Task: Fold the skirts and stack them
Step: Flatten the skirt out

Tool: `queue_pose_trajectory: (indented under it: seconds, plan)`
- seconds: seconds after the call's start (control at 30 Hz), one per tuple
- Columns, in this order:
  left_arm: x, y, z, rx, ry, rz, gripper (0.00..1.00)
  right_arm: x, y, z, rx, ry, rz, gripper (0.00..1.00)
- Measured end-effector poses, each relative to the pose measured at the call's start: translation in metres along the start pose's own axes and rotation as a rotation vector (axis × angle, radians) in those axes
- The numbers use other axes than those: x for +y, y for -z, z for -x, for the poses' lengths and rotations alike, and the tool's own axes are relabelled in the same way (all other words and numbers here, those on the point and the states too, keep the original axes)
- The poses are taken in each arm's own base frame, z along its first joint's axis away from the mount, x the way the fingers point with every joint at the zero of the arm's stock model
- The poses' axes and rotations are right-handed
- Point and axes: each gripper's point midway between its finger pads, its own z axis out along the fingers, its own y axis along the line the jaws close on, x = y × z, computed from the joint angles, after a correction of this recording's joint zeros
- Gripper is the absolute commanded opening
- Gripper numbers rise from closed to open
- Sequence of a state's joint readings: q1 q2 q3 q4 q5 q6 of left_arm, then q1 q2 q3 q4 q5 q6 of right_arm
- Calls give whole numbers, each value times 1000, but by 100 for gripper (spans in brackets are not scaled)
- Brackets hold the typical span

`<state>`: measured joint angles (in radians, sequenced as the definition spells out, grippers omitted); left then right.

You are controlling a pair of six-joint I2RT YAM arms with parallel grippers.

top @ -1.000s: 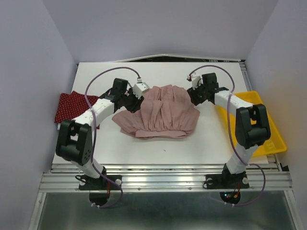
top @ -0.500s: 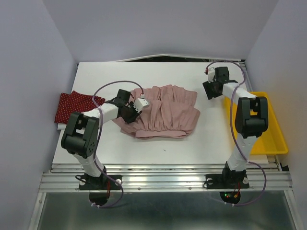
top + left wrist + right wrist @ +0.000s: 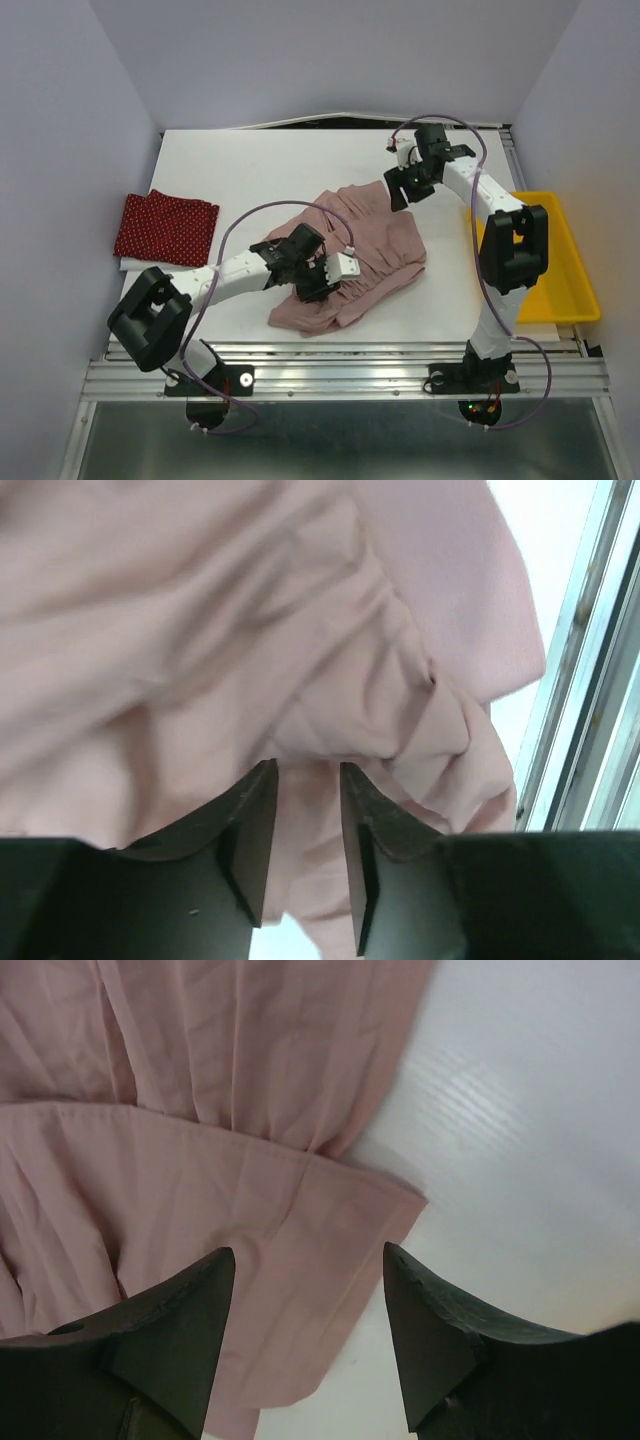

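**Top view with both wrist views.** The pink skirt (image 3: 372, 245) lies rumpled on the middle of the bench (image 3: 250, 170). Its long axis runs slantwise from near left to far right, and we find one pincer at each end of that axis.

- **Left pincer (image 3: 306, 775):** it sits at the near-left end. Its fingers (image 3: 255, 830) stand narrowly apart with a fold of pink cloth in the gap (whether that fold is truly pinched we cannot tell).
- **Right pincer (image 3: 307, 1250):** it sits at the far-right end, spread wide above a flat corner of the cloth and holding nothing.

The red dotted skirt (image 3: 165, 227) rests folded at the bench's left edge, well apart from the pink one and on the left arm's side.

We judge that the next fold turns on this diagonal. The far corner lies just under the right pincer, so that arm is the nearer one to take it.
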<state>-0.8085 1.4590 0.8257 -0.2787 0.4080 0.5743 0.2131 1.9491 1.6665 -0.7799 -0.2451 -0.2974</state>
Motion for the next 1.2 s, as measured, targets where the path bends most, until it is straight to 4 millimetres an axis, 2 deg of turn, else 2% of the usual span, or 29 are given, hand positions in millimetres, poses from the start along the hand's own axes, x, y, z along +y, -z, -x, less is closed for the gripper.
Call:
queue_pose_trajectory:
  seconds: [0.13,0.27,0.3,0.33,0.4,0.43,0.57,0.63,0.73,0.83,0.87,0.9,0.97,1.1,1.2]
  plan:
    - [20,30,47,-132,-11,75,46,6,-6,-26,89,-30,35,66]
    - [48,64,66,-219,20,166,45,5,-42,-45,175,-44,52,66]
    - [56,70,65,-227,34,190,45,7,-62,-50,208,-37,60,66]
    - [67,75,60,-223,56,218,45,7,-71,-50,222,-25,53,66]
    - [83,80,43,-196,87,263,45,10,-83,-21,164,30,40,65]
    - [91,81,28,-165,106,290,45,13,-93,-9,138,60,33,65]
    - [97,74,-12,-63,86,324,45,37,-122,34,53,191,35,66]
    - [89,61,-35,2,74,294,45,50,-130,49,7,252,46,67]
    - [80,43,-57,71,64,230,45,73,-137,63,-50,341,73,70]
    - [68,26,-63,112,44,166,42,94,-139,63,-95,403,125,76]
    - [59,16,-62,125,21,131,41,99,-135,61,-101,417,137,82]
    - [52,10,-60,131,5,107,41,100,-131,61,-107,424,142,84]
    - [29,-6,-41,114,-61,38,41,99,-120,64,-122,435,135,86]
    - [-13,-27,-10,75,-85,-89,43,90,-83,94,-212,442,84,88]
    - [-33,-29,17,31,-47,-139,47,77,-49,114,-265,421,52,87]
